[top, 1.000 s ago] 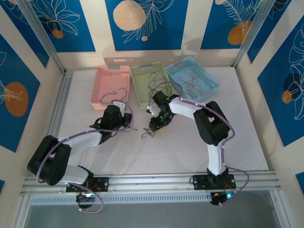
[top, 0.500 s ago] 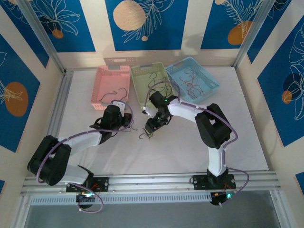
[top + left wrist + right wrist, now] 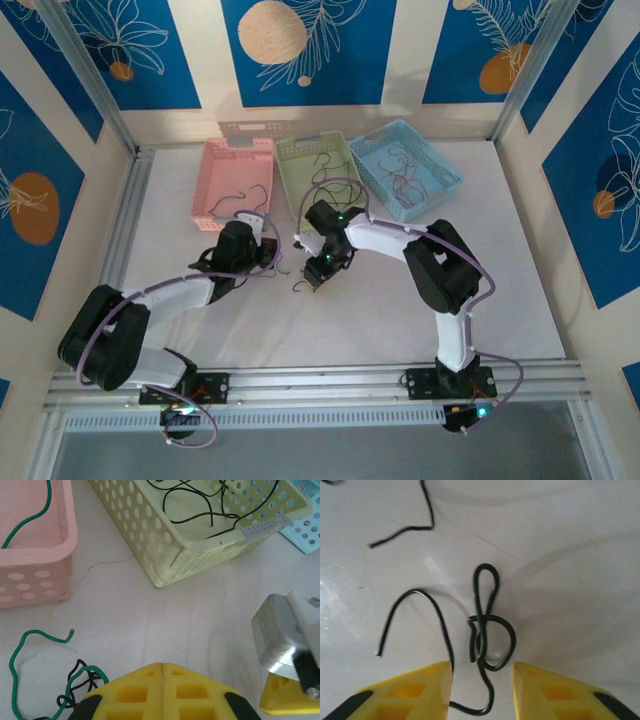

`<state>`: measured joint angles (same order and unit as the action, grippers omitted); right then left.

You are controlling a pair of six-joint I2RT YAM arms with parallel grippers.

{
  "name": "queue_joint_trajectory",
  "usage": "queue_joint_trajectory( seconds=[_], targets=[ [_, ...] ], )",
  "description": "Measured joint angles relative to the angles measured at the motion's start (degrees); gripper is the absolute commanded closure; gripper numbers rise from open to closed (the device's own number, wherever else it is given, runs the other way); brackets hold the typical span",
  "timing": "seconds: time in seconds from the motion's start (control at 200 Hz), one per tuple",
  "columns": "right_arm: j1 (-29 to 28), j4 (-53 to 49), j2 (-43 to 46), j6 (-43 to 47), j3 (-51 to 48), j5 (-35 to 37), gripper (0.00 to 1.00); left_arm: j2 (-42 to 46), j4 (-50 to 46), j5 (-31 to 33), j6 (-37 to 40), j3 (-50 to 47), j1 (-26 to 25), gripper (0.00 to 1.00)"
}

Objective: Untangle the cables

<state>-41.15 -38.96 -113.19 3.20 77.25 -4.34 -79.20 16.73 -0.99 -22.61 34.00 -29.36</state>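
- Right hand open, straddling knotted black cable lying on desk.
- Left hand closed tight; cannot tell if anything is pinched.
- Green cable loose on desk, just left of left hand, snarled with a black strand.
- Beyond, black cables in yellow basket.

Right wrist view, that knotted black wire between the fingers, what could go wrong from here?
1. The right end effector stands open astride the knotted black wire. Closing may pinch several strands at once, so a pull could tighten the knot.
2. The loose black strand by one finger could get caught too.
3. The left end effector, shut nearby, might be bumped.
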Motion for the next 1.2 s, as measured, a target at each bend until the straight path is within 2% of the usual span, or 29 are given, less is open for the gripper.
queue_joint_trajectory(
  seconds=[0.31,0.465,0.51,0.55,0.68,0.74,0.785,0.85,0.955,1.2],
  targets=[
    [0.1,-0.8,-1.4,0.6,0.6,1.4,0.98,0.0,0.0,0.0,0.0,0.0,0.0,1.00],
    [0.1,2.6,3.3,1.0,-3.0,2.9,1.00,0.0,0.0,0.0,0.0,0.0,0.0,0.99],
    [0.2,4.1,5.9,1.0,-4.8,3.2,1.00,0.0,0.0,0.0,0.0,0.0,0.0,0.94],
    [0.4,6.0,8.8,1.1,-6.5,3.7,1.00,0.0,0.0,0.0,0.0,0.0,0.0,0.86],
    [1.6,14.6,18.9,1.1,-13.2,4.6,1.00,0.0,0.3,0.0,-0.3,-0.2,0.0,0.42],
    [3.2,19.2,22.9,0.9,-16.5,3.6,1.00,0.5,0.6,0.0,-0.5,-0.7,0.0,0.29],
    [5.2,23.2,25.9,0.3,-19.4,1.5,1.00,1.3,1.0,-0.2,-1.0,-1.5,0.1,0.23],
    [8.3,28.7,29.1,-0.9,-23.3,-1.9,1.00,2.9,2.1,-0.6,-1.0,-2.9,0.1,0.18],
    [12.0,36.8,32.6,-2.6,-28.8,-6.1,1.00,6.2,4.7,-2.3,-1.0,-5.6,0.2,0.17],
    [10.4,46.7,33.6,-3.1,-33.1,-9.8,1.00,15.0,14.4,-9.3,-1.4,-12.2,0.4,0.17]
  ],
)
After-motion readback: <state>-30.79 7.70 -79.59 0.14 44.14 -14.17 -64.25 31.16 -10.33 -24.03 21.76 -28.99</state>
